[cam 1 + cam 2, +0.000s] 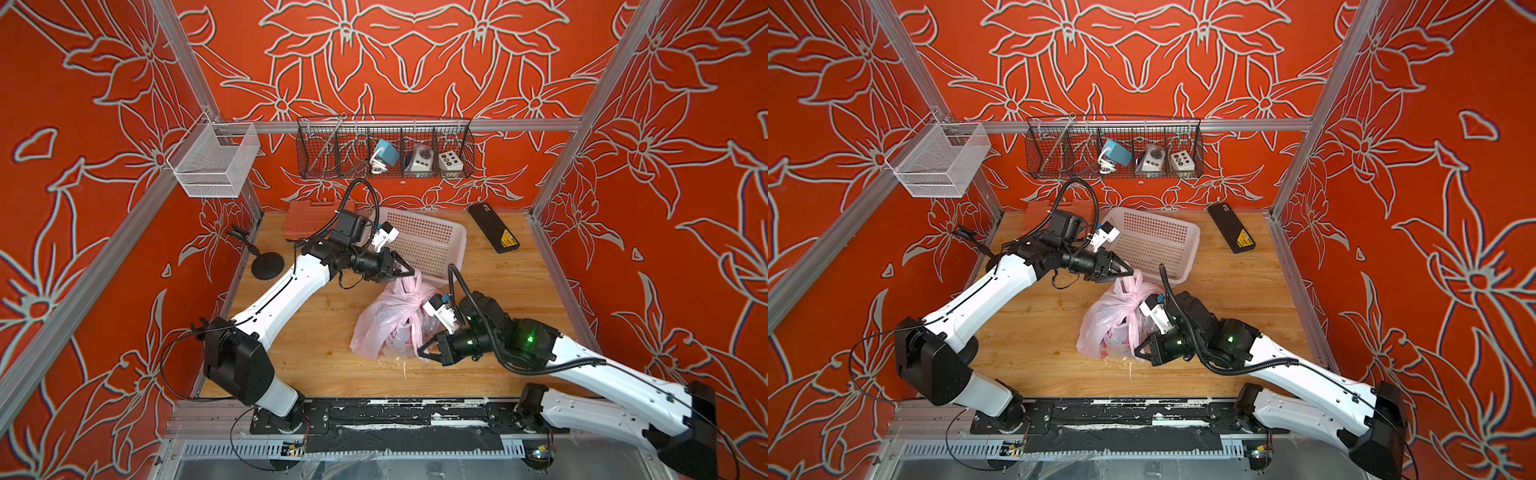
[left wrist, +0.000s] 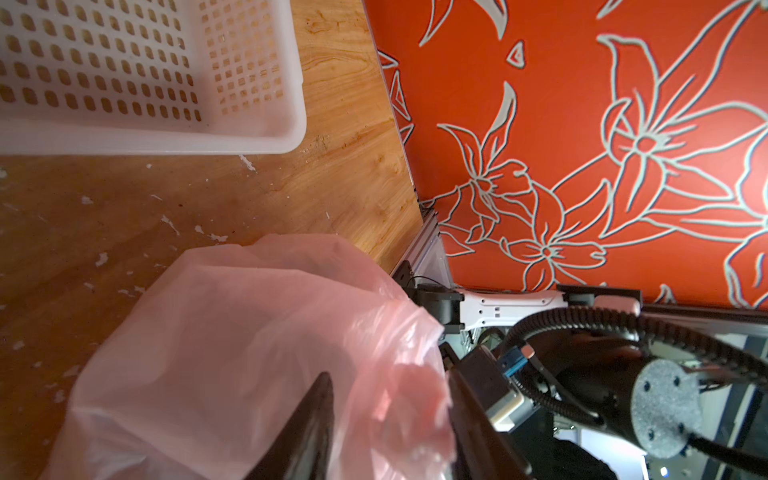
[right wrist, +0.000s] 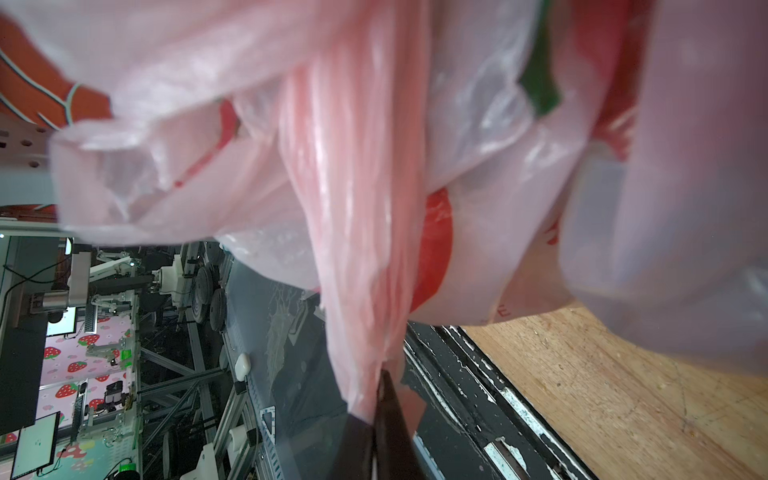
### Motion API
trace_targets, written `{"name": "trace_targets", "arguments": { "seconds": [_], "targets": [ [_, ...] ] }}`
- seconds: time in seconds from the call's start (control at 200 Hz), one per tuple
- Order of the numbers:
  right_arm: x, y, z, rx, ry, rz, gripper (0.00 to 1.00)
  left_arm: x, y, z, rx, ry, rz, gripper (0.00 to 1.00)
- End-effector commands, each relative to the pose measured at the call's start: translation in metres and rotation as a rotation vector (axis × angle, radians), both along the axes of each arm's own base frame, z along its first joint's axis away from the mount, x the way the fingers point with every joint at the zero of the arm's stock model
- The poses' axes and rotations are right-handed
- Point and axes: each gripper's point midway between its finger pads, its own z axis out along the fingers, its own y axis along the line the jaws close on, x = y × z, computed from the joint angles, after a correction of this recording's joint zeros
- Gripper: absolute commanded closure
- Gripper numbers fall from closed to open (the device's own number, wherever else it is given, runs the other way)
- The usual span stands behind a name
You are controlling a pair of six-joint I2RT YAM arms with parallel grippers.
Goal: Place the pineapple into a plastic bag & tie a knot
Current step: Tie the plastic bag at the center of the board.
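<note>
You were at the tying step: the plastic bag [image 1: 384, 328] sat full on the counter [image 1: 307, 353], its handles already bunched into the knot [image 1: 417, 298]. Your right gripper [image 3: 380, 388] was clamped on one handle end. Your left gripper [image 2: 390, 419] stood part-open around the other end, near the white basket [image 1: 424, 245]. Next, you needed it closed firmly, then both ends pulled apart to cinch.

Bright even light, blurred wrist close-ups
</note>
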Motion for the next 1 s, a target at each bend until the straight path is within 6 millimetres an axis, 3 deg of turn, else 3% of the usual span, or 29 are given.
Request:
{"name": "trace_targets", "arguments": {
  "seconds": [0.0,0.16,0.29,0.385,0.996],
  "targets": [
    [0.002,0.004,0.015,0.041,-0.028,0.008,1.0,0.003,-0.005,0.006,-0.024,0.0,-0.019,0.62],
    [0.0,0.004,0.014,0.05,-0.019,0.011,1.0,0.006,-0.004,0.003,-0.003,-0.006,-0.004,0.66],
    [-0.001,0.004,0.014,0.055,-0.016,0.016,1.0,0.011,0.006,0.0,0.09,-0.034,0.035,0.48],
    [-0.001,0.005,0.015,0.059,-0.016,0.022,1.0,0.012,0.01,0.002,0.117,-0.054,0.053,0.43],
    [-0.003,0.006,0.014,0.059,-0.007,0.032,1.0,0.011,0.008,0.047,0.013,-0.13,0.083,0.42]
  ]
}}
